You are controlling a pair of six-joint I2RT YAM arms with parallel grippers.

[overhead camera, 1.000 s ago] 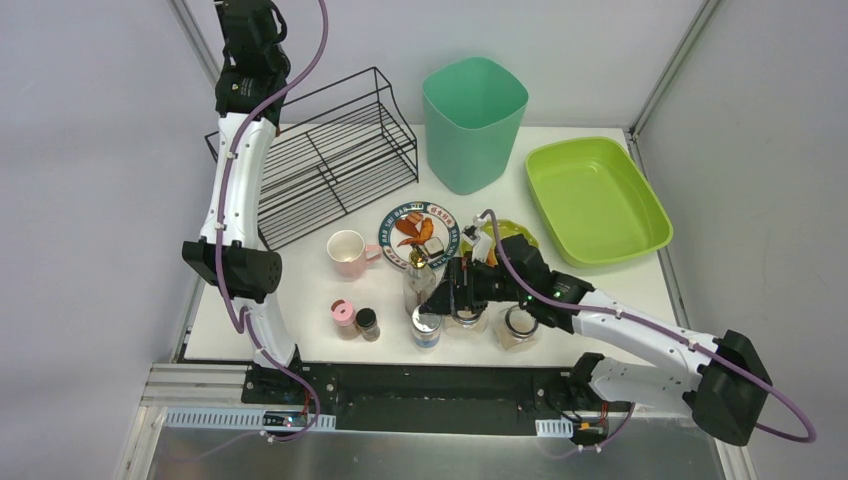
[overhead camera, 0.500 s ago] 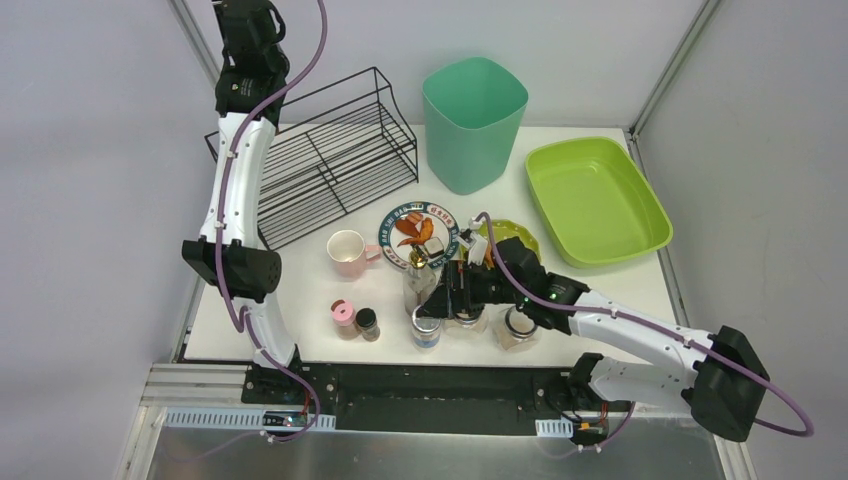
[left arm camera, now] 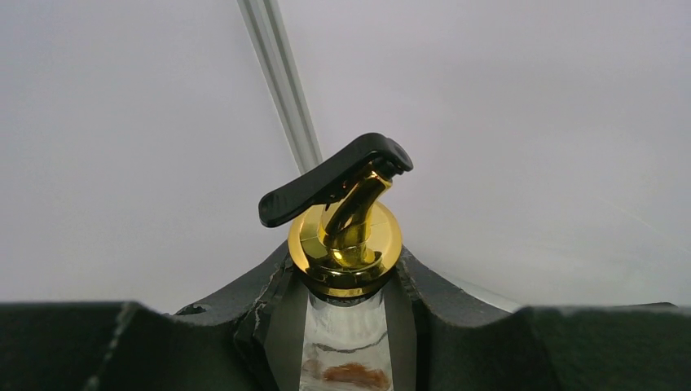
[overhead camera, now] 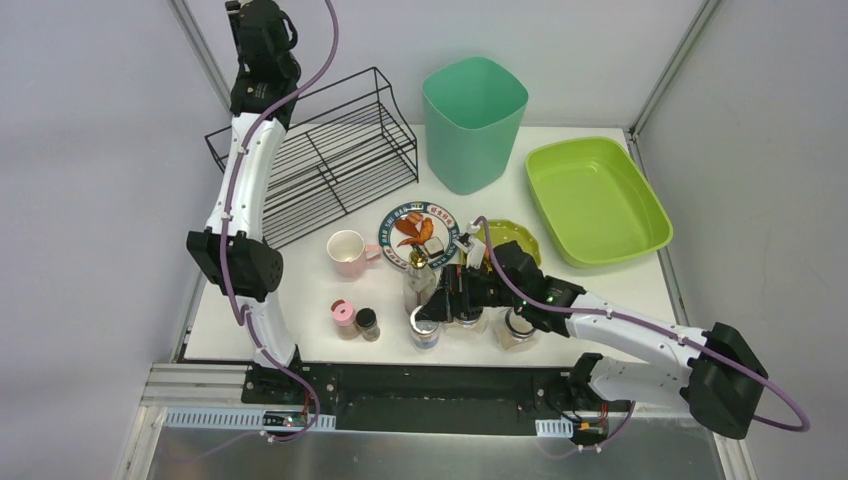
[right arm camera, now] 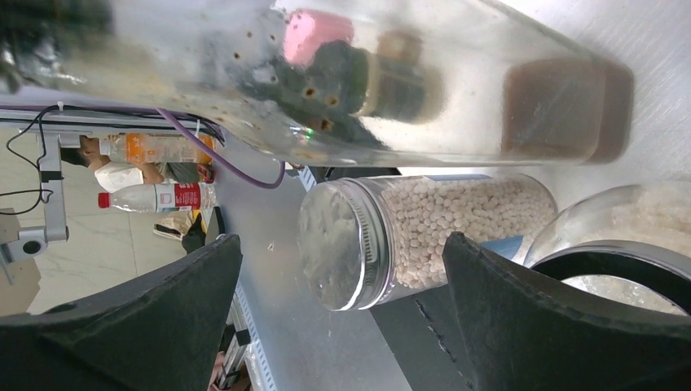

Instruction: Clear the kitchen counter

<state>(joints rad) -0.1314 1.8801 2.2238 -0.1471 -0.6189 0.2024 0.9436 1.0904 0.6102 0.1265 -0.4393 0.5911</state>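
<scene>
Held right gripper (right arm camera: pixel 341 252) wide open at pellet jar (right arm camera: pixel 440 228) on kitchen counter (overhead camera: pixel 305 290). Needed centring on jar, clear of glass bottle (right arm camera: pixel 407 65) beside it. Clamped gold-capped bottle (left arm camera: pixel 346 244) in left gripper (left arm camera: pixel 346 326), high beyond jar.

The right end effector (overhead camera: pixel 440 303) has barely moved by the metal-lidded jar (overhead camera: pixel 427 328); the left arm (overhead camera: pixel 240 190) shifted slightly right.
</scene>
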